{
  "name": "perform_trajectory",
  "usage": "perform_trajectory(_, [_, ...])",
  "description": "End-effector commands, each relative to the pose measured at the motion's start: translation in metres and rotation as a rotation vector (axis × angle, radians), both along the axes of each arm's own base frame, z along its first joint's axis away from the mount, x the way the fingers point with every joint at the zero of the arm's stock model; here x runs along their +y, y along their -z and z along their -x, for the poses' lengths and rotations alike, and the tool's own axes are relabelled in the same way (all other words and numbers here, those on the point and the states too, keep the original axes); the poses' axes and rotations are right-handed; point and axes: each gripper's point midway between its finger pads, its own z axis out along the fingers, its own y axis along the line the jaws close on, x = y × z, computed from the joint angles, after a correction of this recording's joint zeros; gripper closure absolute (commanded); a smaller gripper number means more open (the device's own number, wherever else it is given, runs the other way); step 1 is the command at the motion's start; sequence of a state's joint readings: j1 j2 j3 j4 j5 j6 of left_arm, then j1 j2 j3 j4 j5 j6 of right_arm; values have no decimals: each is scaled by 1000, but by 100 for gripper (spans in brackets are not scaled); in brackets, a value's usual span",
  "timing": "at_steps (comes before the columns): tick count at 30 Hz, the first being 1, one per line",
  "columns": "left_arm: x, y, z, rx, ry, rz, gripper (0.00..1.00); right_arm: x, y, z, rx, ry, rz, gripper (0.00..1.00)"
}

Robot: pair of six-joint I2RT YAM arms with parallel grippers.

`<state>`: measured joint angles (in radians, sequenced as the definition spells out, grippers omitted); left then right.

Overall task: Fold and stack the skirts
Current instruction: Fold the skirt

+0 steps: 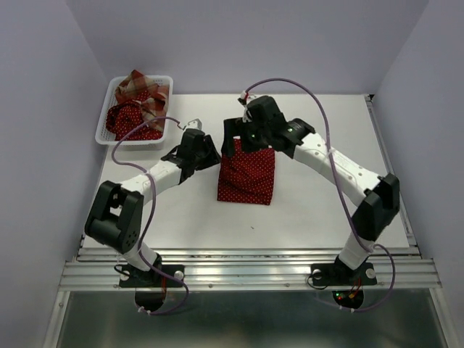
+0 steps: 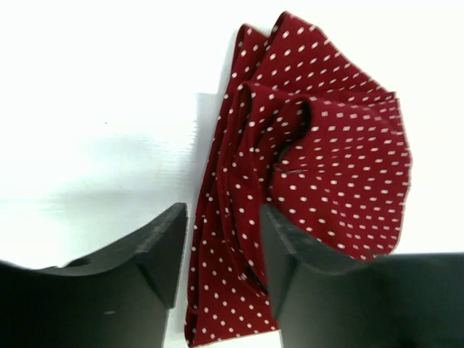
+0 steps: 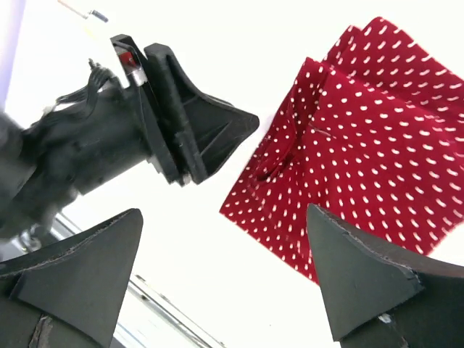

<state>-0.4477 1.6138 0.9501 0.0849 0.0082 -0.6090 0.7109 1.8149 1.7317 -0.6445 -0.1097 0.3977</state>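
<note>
Red dotted skirt [image 1: 246, 174] lies with one edge between left pincer's [image 2: 223, 217] parted jaws; right pincer [image 3: 225, 217] gapes over its corner.

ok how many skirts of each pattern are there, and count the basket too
dark red polka-dot skirts: 2, one on the table, one in the white slotted basket
red-and-cream plaid skirt: 1, in the basket
white slotted basket: 1
total: 4
</note>
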Motion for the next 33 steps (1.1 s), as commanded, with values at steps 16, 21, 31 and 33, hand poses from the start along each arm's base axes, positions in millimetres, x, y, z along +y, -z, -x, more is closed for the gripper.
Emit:
perform_trajectory(16, [-104, -99, 37, -223, 428, 138, 1, -106, -20, -54, -67, 283, -58, 0])
perform_trajectory(21, [-124, -72, 48, -163, 531, 175, 1, -83, 22, -63, 42, 186, -70, 0])
perform_trajectory(31, [-99, -3, 63, -27, 500, 54, 1, -41, 71, -81, 125, 23, -144, 0])
perform_trajectory(33, [-89, 8, 66, -4, 474, 31, 1, -40, 90, -84, 152, 25, -123, 0])
